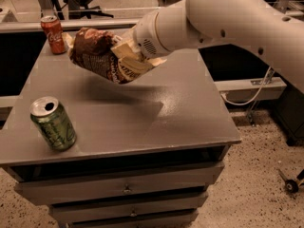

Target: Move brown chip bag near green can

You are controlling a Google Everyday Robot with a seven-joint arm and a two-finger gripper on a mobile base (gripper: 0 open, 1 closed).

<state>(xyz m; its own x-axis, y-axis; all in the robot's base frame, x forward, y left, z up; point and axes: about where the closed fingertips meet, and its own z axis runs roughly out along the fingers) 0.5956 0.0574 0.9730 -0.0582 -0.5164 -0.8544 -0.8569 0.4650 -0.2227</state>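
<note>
The brown chip bag is dark brown with white lettering and a pale yellow end. It hangs in the air above the grey cabinet top, over its far middle. My gripper is shut on the bag's right, yellow end, and the white arm reaches in from the upper right. The green can stands upright near the front left corner of the top, well to the lower left of the bag.
A red cola can stands at the back left corner of the top. The cabinet has drawers below its front edge. A dark desk and a cable are on the right, chair legs at the back.
</note>
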